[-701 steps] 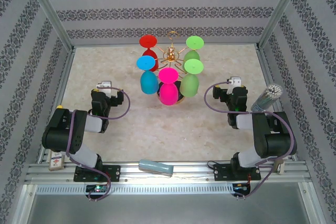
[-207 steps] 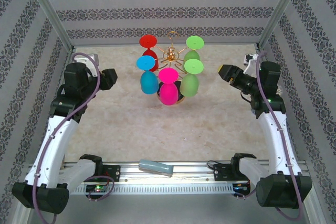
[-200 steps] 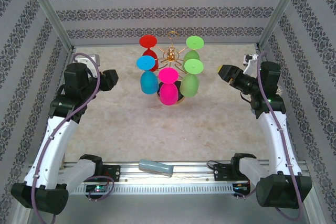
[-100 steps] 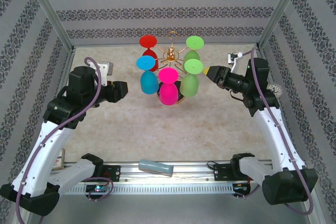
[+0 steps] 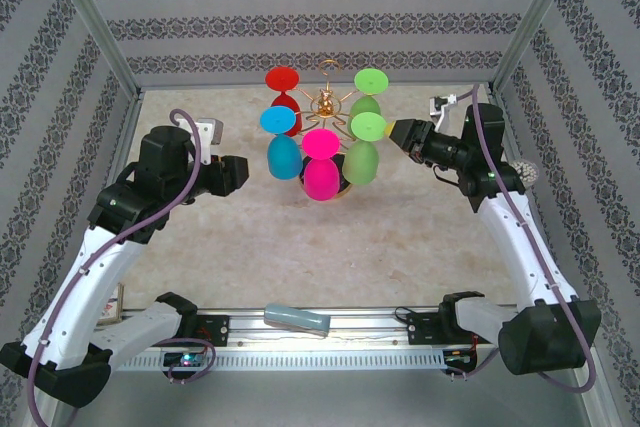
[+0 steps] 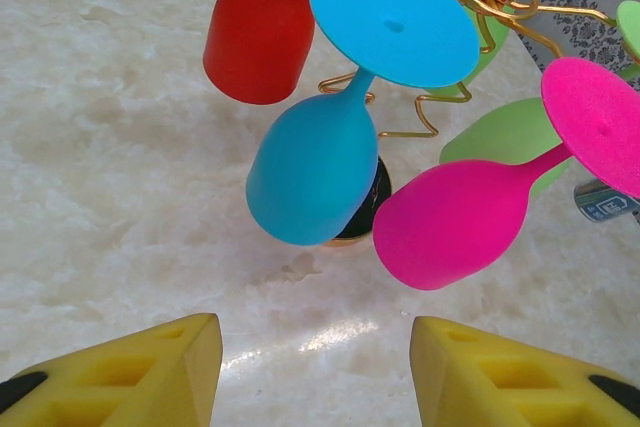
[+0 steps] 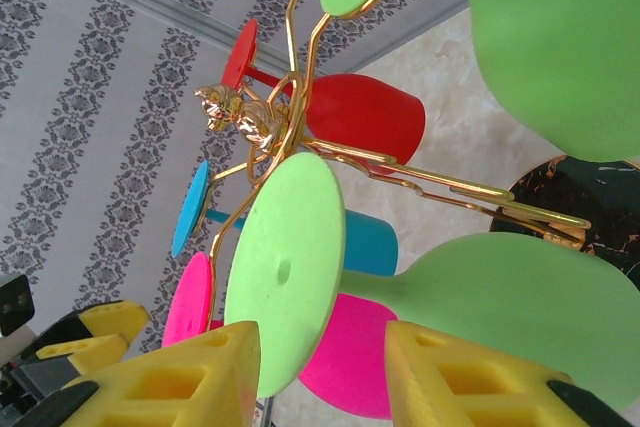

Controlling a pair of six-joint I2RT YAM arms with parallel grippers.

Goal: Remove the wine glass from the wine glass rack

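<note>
The gold wine glass rack (image 5: pixel 326 104) stands on its round black base (image 7: pixel 585 192) at the table's far middle. Several coloured glasses hang from it, bowls down. My right gripper (image 5: pixel 403 133) is open just right of the near green wine glass (image 5: pixel 363 152). In the right wrist view that glass's round foot (image 7: pixel 290 267) has its lower edge beside one yellow finger of the right gripper (image 7: pixel 320 367), with the stem and bowl (image 7: pixel 510 317) running off to the right, above the other finger. My left gripper (image 5: pixel 235 175) is open a short way left of the blue glass (image 6: pixel 315 167), with nothing in the left gripper (image 6: pixel 315 377).
Pink (image 6: pixel 460 222) and red (image 6: pixel 262 32) glasses hang close around the blue one, and a second green glass (image 7: pixel 570 37) hangs further back. A blue-grey object (image 5: pixel 297 319) lies on the front rail. A grey bundle (image 5: pixel 523 174) sits at the right wall. Patterned walls and metal posts enclose the table.
Both arms have swung inward toward the rack. The right gripper has narrowed its jaws and reached the near green glass's foot. The left gripper has come closer to the blue glass.
</note>
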